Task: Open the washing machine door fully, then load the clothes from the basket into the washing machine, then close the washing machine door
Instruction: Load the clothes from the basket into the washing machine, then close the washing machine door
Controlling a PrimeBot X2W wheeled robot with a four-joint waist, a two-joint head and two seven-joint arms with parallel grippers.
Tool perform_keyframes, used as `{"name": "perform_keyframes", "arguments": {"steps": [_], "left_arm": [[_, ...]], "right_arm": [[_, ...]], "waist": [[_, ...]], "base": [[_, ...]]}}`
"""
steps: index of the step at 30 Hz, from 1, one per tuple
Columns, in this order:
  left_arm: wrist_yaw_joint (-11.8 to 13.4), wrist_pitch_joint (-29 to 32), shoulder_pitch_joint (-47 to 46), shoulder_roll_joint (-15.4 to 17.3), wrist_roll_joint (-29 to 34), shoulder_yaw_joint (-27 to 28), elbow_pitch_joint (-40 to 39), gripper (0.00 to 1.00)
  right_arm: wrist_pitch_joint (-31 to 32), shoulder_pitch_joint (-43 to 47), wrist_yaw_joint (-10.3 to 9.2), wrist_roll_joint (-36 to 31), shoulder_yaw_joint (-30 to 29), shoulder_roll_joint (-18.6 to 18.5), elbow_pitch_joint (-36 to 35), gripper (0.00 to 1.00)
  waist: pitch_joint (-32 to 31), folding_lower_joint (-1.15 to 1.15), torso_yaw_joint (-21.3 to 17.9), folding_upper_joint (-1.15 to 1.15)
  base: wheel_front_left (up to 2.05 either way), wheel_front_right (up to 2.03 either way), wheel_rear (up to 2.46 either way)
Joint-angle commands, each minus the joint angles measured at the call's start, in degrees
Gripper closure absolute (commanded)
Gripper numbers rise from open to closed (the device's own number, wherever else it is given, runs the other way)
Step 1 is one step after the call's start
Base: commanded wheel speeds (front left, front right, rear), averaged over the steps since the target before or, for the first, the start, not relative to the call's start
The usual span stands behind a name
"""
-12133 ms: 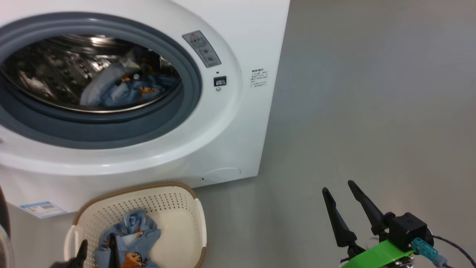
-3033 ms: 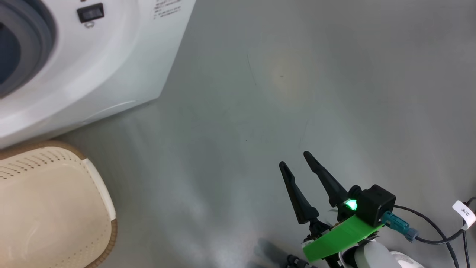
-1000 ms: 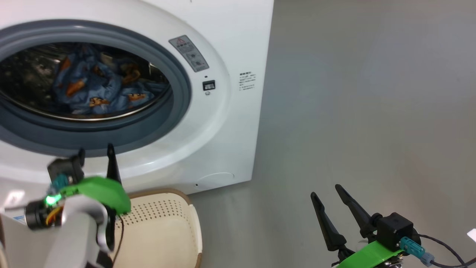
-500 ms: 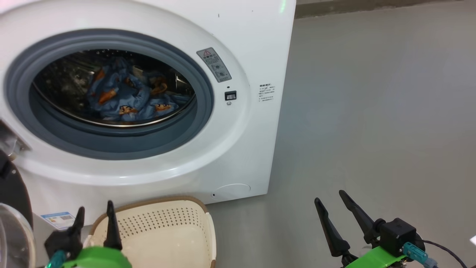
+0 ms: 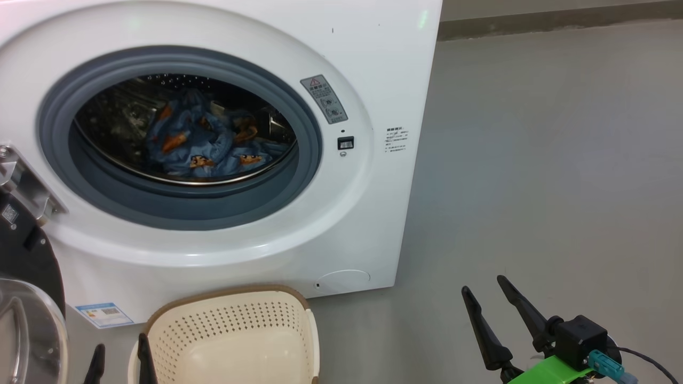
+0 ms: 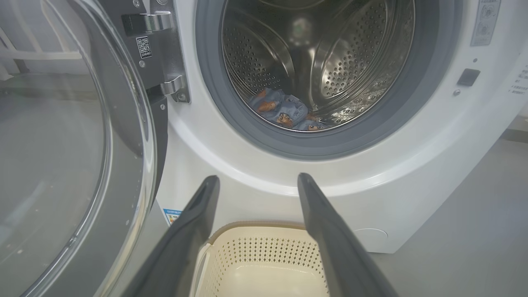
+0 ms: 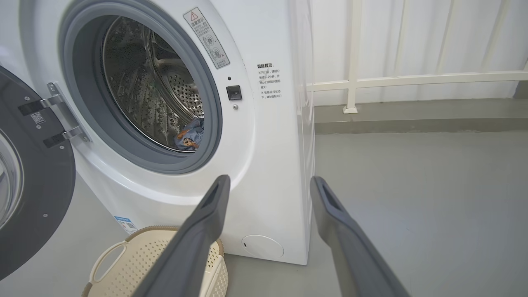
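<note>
1. Door-opening step looks done. The washing machine door [image 5: 29, 266] stands swung out wide on the left of the washing machine [image 5: 373, 80], hanging on its steel hinge [image 5: 24, 184], well off the opening.
2. Loading looks done too. The clothes [image 5: 205, 146], blue with orange-brown prints, lie heaped low in the drum [image 6: 330, 62] behind the grey gasket [image 5: 176, 210]. No fabric shows draped over the lip.
3. The basket [image 5: 229, 322] sits on the floor [image 5: 533, 160] just in front of the machine, below the opening. What shows of its inside is bare cream plastic; its near end is cut off, so you can't vouch for that bit.
4. Your left gripper [image 5: 120, 344] has its fingers spread wide with nothing between them. It hovers by the basket's near-left rim and points at the machine front.
5. Your right gripper [image 5: 483, 284] is also spread wide and holds nothing. It sits over bare floor, well apart from machine and basket.
6. Only the closing looks left. The left arm sits nearer the door, so it's probably the one to swing it round and press it home.
</note>
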Motion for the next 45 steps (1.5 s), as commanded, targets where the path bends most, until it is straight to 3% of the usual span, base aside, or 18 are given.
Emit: {"name": "perform_keyframes", "arguments": {"steps": [1, 29, 45], "left_arm": [[0.6, -0.4, 0.7, 0.4, -0.9, 1.6, -2.7, 0.0], [0.9, -0.4, 4.9, 0.4, -0.8, 0.7, -8.2, 0.0], [0.6, -0.4, 4.9, 0.4, -1.0, 0.2, -7.8, 0.0]], "right_arm": [[-0.3, 0.0, 0.53, -1.2, 1.1, -0.5, -1.5, 0.0], [-0.3, 1.6, 0.53, -1.8, -0.2, -0.3, -2.2, 0.0], [-0.3, 1.7, 0.53, -1.8, -0.2, -0.4, -2.4, 0.0]], "waist": [[-0.4, 0.0, 0.1, 0.0], [-1.1, 0.0, -1.5, 0.0], [-0.7, 0.0, -1.7, 0.0]], "base": [[0.0, 0.0, 0.0], [-0.03, 0.03, 0.0], [-1.39, 1.39, 0.0]]}}
